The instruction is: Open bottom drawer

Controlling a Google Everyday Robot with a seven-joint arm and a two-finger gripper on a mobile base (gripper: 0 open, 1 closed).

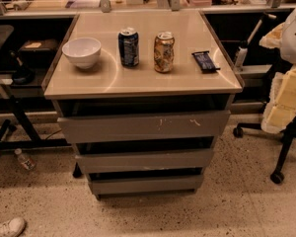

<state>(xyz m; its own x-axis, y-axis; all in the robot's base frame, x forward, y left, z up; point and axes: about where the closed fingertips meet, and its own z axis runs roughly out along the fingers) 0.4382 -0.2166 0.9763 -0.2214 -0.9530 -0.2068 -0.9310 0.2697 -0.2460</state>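
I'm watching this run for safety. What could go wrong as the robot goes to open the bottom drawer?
The bottom drawer has no handle and sits close under a look-alike middle drawer, so the wrong front could get pulled. A hard tug might jolt the cabinet and tip the blue can or gold can on top. The gripper is in view at the right edge of the picture.

The bottom drawer (145, 184) is lowest below the front edge of the worktop (187, 83); a bowl (82, 52) stands near the left edge. The gripper is in view at the right edge of the picture.
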